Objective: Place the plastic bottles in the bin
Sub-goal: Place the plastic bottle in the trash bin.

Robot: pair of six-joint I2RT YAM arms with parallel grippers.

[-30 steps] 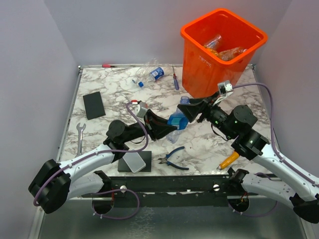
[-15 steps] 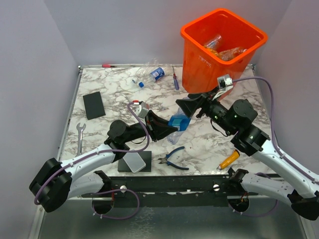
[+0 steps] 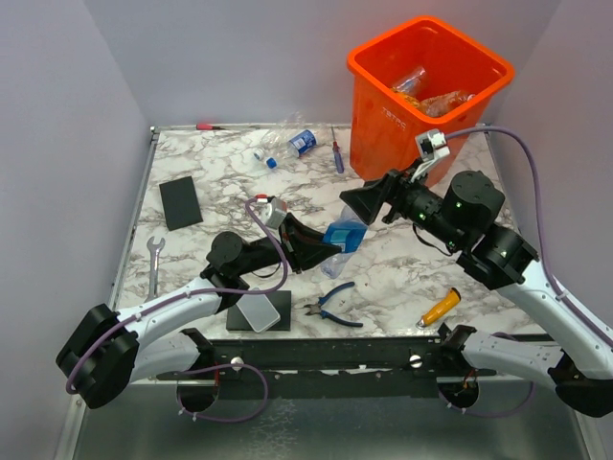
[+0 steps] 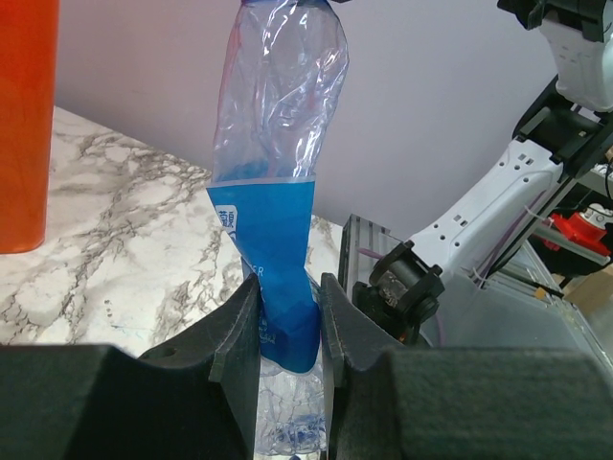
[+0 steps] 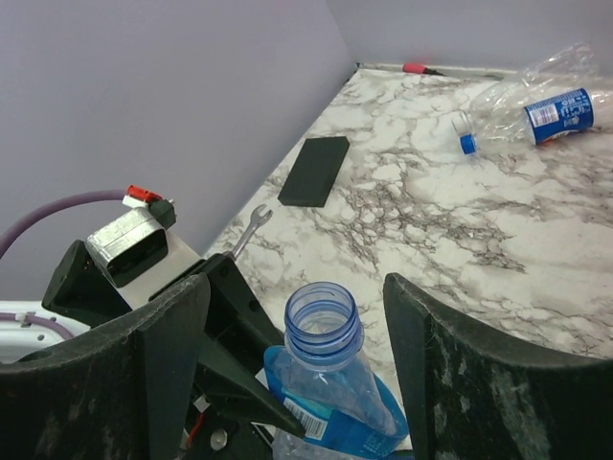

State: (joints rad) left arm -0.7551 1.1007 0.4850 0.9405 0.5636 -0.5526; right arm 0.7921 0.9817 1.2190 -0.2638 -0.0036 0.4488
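From above, you are mid-handover: the left gripper [image 3: 322, 251] is clamping a blue-labelled bottle [image 3: 343, 236] above the worktop [image 3: 220, 172], short of the bin [image 3: 383, 134]. The left wrist view is showing its fingers [image 4: 239, 335] pinching the label. At the right wrist, the right gripper [image 5: 295, 292] is standing apart over the bottle's mouth, wider and higher than a second ago; closing it comes next, I judge.

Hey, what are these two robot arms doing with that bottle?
The left gripper is shut on a crumpled blue-labelled bottle, gripping it low on the label. The right gripper is open, its fingers on either side of the bottle's uncapped neck, not gripping it. It looks like a hand-over. Behind them the orange bin holds a few bottles, and another bottle lies near the far edge of the table.
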